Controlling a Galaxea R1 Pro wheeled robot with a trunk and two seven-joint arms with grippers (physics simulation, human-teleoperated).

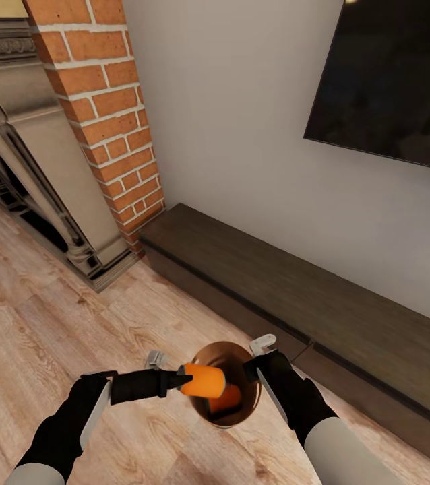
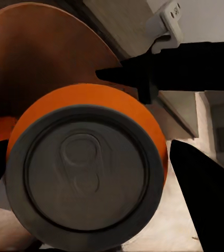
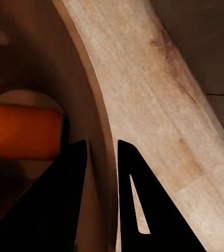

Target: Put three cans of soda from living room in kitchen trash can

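My left gripper [image 1: 187,377] is shut on a bright-orange can of soda [image 1: 203,379] and holds it on its side over the mouth of the tash can [image 1: 223,345]. The left wrist view looks onto the can's grey end [image 2: 85,168], with the bin's copper-brown inside [image 2: 43,58] behind it. A second orange can [image 1: 227,399] lies at the bottom of the bin and also shows as an orange can [image 3: 22,131] in the right wrist view. At the bin's right side my right gripper [image 1: 254,372] is shut on the rim, one finger [image 3: 64,199] inside the wall and one outside.
The bin hangs above the light wood floor [image 1: 40,316], just in front of the long low dark-wood cabinet [image 1: 309,296]. A red-brick fireplace [image 1: 107,114] with a carved stone surround [image 1: 33,168] stands at the left. A black TV [image 1: 390,74] hangs on the wall.
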